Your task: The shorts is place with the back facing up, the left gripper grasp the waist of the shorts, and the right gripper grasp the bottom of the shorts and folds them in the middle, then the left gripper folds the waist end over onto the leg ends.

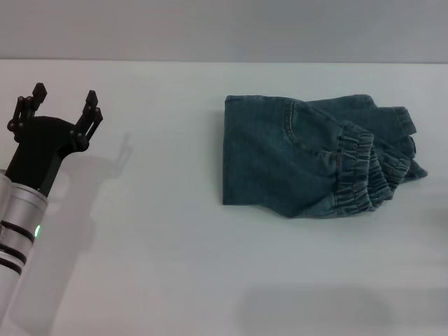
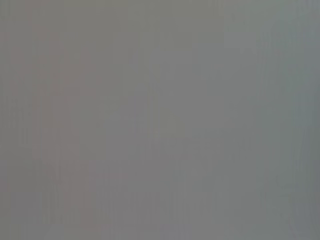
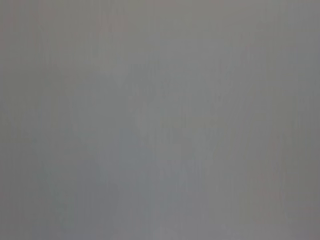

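- The left tool point(image 1: 63, 106) hung spread and empty over the desk point(image 1: 140, 245), well apart from the shorts point(image 1: 308, 157), likely because its folding was done.
- The right tool was out of view; both wrist views showed only blank grey.
- The shorts lay folded into a compact bundle right of centre, the waist point(image 1: 364, 171) lying on top toward the right.
- No containers were in sight.
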You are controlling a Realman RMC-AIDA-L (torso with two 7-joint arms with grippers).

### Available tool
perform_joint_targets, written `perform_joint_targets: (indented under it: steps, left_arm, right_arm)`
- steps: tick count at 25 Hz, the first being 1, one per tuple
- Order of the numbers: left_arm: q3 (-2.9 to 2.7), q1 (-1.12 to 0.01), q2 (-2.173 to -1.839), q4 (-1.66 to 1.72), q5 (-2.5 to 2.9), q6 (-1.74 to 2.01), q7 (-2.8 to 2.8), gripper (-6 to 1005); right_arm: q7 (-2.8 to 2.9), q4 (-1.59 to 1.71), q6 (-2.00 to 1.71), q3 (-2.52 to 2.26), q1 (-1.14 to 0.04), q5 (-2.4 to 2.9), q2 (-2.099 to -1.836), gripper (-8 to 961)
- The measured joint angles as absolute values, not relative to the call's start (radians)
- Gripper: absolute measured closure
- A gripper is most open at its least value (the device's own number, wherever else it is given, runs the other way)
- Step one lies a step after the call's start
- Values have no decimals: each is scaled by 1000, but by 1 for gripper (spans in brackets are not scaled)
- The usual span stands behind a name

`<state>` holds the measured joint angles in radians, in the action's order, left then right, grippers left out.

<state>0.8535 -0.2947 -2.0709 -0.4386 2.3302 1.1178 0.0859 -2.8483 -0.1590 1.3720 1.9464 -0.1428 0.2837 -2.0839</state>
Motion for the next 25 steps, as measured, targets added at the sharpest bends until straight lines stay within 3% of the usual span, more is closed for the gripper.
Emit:
perform_joint_targets:
  steps: [25]
  left_arm:
    - [860,-288,-2071,-441,2330,1123,86,166]
  right_arm:
    - [-2847,-158,1375,1947,-140,284,-2083,394]
